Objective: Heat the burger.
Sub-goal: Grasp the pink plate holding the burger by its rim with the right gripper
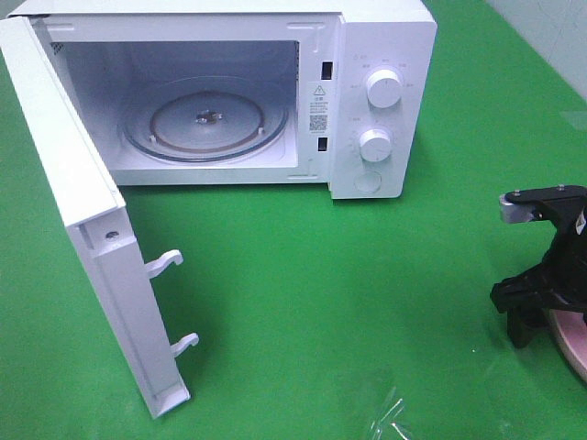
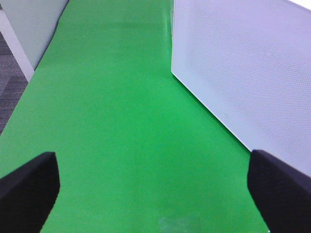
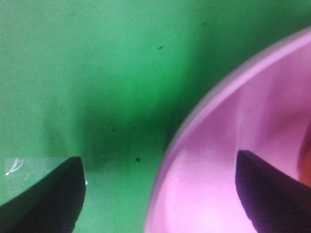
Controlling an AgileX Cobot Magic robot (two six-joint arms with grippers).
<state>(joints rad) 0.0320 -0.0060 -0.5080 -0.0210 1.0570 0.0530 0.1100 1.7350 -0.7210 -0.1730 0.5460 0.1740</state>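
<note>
The white microwave (image 1: 367, 101) stood at the back of the green bench (image 1: 321, 302), its door (image 1: 83, 229) swung fully open toward the left side and the glass turntable (image 1: 206, 124) bare inside the cavity. Two round knobs (image 1: 383, 89) sat one above the other on its control panel. The right claw (image 3: 158, 162) was low at the bench's right edge with its jaws spread wide, straddling the rim of the pink plate (image 3: 218, 160): one finger (image 3: 43, 199) was over the green surface and the other (image 3: 272, 189) over the plate's inner face, neither pressing anything. Of the burger (image 3: 307, 145) only a reddish-brown sliver showed, on the plate past the inner finger, so its facing and long axis could not be told. A scrap of clear film (image 1: 390, 417) lay on the bench near the front edge. The left claw (image 2: 155, 204) was also spread wide and empty, above bare green surface just beside the outer, perforated face of the open door; it did not show in the high view.
</note>
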